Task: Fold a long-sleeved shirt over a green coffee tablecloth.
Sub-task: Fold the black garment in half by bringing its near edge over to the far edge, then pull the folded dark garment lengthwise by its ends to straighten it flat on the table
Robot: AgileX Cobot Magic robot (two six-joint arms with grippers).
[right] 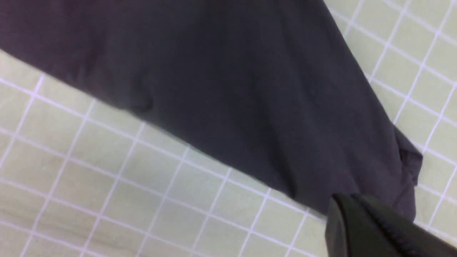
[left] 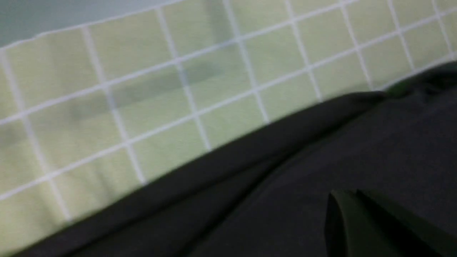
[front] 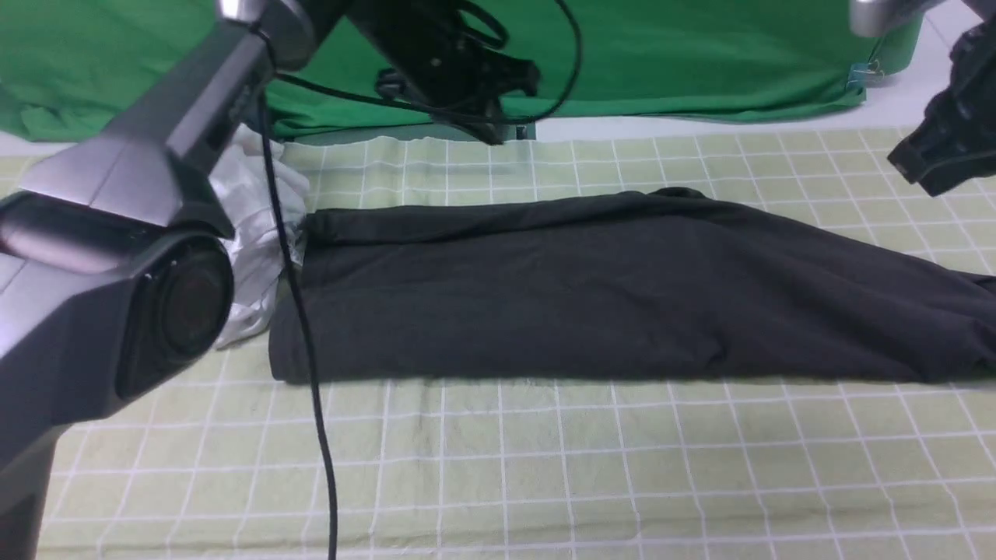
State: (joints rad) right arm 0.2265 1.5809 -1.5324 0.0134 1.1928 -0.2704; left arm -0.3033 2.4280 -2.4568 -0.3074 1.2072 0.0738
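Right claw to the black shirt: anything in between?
No. In the front view only bare checked tablecloth shows between the right claw and the long-sleeved shirt; the claw hangs apart from it.

1. We see the long-sleeved shirt (front: 607,288), black, folded into a long band that lies flat across the middle of the cloth. Its left end is a fairly straight, squared edge. Its right part runs out past the edge of the front view, with soft creases along it. The far edge has a small hump near the centre.
2. We see the green coffee tablecloth (front: 545,467), pale yellow-green with a grid of thin white lines, spread under the shirt. It shows bare both in front of the shirt and behind it, with light wrinkles in front.
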